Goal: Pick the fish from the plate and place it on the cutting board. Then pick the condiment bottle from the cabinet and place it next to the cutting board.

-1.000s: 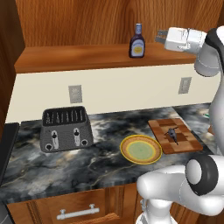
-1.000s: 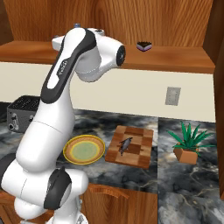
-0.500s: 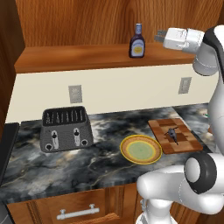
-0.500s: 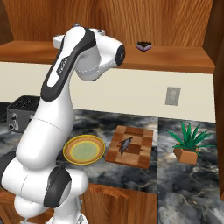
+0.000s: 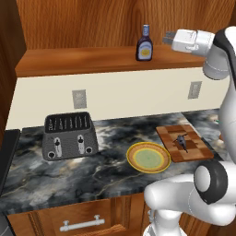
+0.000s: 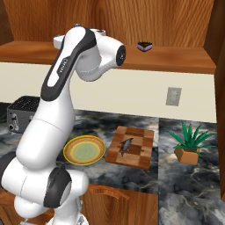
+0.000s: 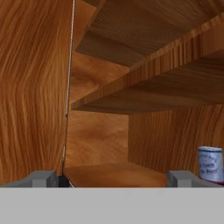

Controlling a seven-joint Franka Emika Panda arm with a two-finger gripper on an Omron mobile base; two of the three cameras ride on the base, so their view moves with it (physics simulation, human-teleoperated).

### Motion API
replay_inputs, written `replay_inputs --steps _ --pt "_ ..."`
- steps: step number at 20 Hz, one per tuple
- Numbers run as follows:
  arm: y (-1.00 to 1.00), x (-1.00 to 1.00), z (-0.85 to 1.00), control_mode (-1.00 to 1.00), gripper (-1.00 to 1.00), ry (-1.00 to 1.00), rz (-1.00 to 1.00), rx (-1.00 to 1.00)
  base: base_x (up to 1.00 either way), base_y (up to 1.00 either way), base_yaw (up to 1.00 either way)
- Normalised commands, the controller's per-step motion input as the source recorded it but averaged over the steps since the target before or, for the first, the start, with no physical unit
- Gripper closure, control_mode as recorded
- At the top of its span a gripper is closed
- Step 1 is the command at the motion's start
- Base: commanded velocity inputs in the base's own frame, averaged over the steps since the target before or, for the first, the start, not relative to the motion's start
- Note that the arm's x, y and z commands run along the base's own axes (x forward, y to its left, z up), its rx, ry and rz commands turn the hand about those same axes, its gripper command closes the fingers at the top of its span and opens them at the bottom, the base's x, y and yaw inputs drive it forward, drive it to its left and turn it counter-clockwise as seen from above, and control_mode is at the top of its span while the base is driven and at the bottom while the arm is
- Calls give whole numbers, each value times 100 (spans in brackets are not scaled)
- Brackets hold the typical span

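The dark condiment bottle (image 5: 144, 44) stands upright on the open shelf of the wooden cabinet (image 5: 78, 60). My gripper (image 5: 167, 37) hovers at shelf height just right of it, apart from it, pointing at it. In the hand view the gripper (image 7: 113, 179) is open and holds nothing, and the bottle (image 7: 211, 164) shows at the right edge beyond the right fingertip (image 7: 181, 178). The small dark fish (image 5: 180, 140) (image 6: 126, 145) lies on the checkered cutting board (image 5: 196, 147) (image 6: 138, 151). The yellow plate (image 5: 148, 157) (image 6: 84, 150) sits left of the board with nothing on it.
A dark toaster (image 5: 69, 135) stands at the counter's left. A potted plant (image 6: 191, 143) is right of the board. A small black-and-pink object (image 6: 144, 46) sits further along the cabinet shelf (image 6: 176, 57). A drawer handle (image 5: 83, 224) is below the counter edge.
The hand has crept slightly left along the shelf toward the bottle. The jaws have stayed wide open.
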Motion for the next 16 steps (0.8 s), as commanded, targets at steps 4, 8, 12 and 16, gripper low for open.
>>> replay_inputs --steps 4,8,12,16 --pt "0 17 -5 -100 -100 0 0 0 0 0 0" --pt "0 22 -8 -100 -100 0 0 0 0 0 0" --pt "0 21 -1 -100 -100 0 0 0 0 0 0" --pt "0 21 0 -100 -100 0 -1 0 0 0 0"
